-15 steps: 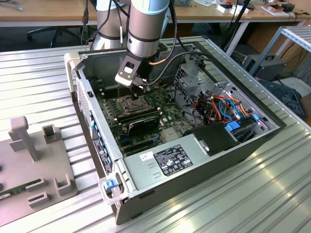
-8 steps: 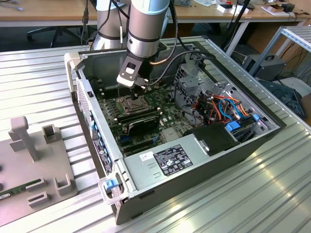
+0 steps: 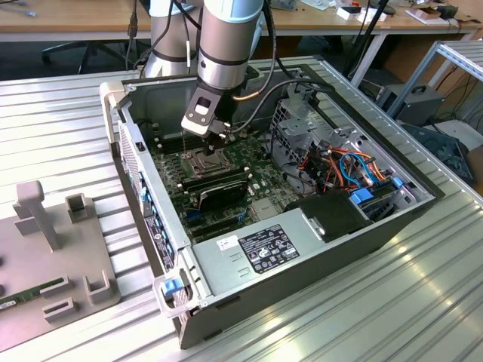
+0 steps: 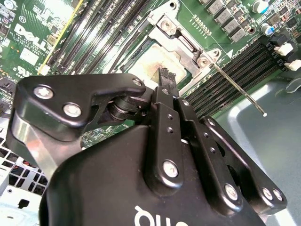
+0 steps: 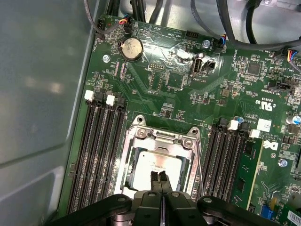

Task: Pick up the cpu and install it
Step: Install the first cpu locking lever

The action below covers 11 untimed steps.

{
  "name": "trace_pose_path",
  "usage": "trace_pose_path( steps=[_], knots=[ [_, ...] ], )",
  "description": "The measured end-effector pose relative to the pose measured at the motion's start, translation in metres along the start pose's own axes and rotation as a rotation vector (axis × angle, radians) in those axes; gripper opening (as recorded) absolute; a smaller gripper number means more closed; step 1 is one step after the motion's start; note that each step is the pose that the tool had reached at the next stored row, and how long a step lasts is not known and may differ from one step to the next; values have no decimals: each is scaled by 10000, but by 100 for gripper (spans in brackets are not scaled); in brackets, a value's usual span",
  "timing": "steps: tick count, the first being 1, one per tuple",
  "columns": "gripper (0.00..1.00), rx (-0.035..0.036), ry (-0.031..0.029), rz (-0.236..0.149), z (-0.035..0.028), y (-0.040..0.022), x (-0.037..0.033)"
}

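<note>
While the cpu lies flat in the socket on the green motherboard, inside the hinged metal frame between the memory slots, the hand hangs just above its silver face, fingertips clenched together and grasping nothing.

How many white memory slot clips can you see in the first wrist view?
4. Two white clips cap the slot bank by the case wall; two more cap the bank across the CPU socket. Others may hide under the claw.
</note>
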<state>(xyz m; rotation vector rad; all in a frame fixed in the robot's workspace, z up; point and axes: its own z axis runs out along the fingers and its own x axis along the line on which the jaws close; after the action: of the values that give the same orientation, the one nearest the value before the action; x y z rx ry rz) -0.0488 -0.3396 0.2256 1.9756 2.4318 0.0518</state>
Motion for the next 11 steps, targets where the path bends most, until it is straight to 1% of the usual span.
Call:
trace_pose_path(
  steps=[3, 6, 8, 11],
  knots=[
    [11, 0, 1, -29, 0, 0, 0],
    [11, 2, 6, -199, 0, 0, 0],
    [11, 7, 15, -516, 0, 0, 0],
    [11, 12, 26, -834, 0, 0, 0]
  ],
)
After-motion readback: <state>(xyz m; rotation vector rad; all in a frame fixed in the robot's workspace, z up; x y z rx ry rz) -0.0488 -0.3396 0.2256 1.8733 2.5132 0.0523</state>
